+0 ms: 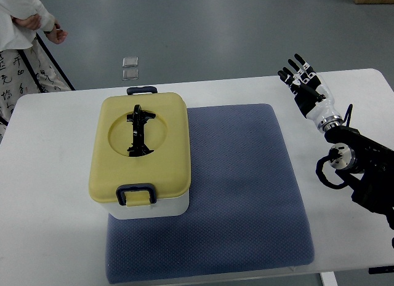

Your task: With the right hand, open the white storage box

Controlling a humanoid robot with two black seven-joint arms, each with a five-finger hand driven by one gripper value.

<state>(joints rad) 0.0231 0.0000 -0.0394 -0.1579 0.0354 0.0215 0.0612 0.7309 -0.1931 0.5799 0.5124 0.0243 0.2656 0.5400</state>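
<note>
Right hand (303, 82): positioned over the far right part of the white table (55, 194), its arm entering from the right edge of the top view. The fingers (294, 67) are extended and spread apart, pointing toward the far edge of the table. They hold nothing and touch nothing that can be made out.

White storage box (145, 155): stands well apart from the fingers, to their left and nearer the robot, with open table and mat surface between. The body is white; the yellow lid (143, 141) is seated flat and closed on it. A black folding handle (139, 131) lies in a round recess at the lid's centre. A dark latch (136, 194) sits at the near edge of the lid, on the side farthest from the fingertips; a second dark latch (142, 89) shows at the far edge. Both lie against the box.

Blue-grey mat (246, 194): lies flat on the table, below and to the left of the fingers. The box rests on its left portion, overhanging onto the bare table at the left.

Floor beyond the table: two small clear square items (130, 67) lie one behind the other, well to the left of the fingers.

A person (21, 21) in a light garment stands at the far left corner, one hand (56, 34) visible, remote from the robot's fingers.
</note>
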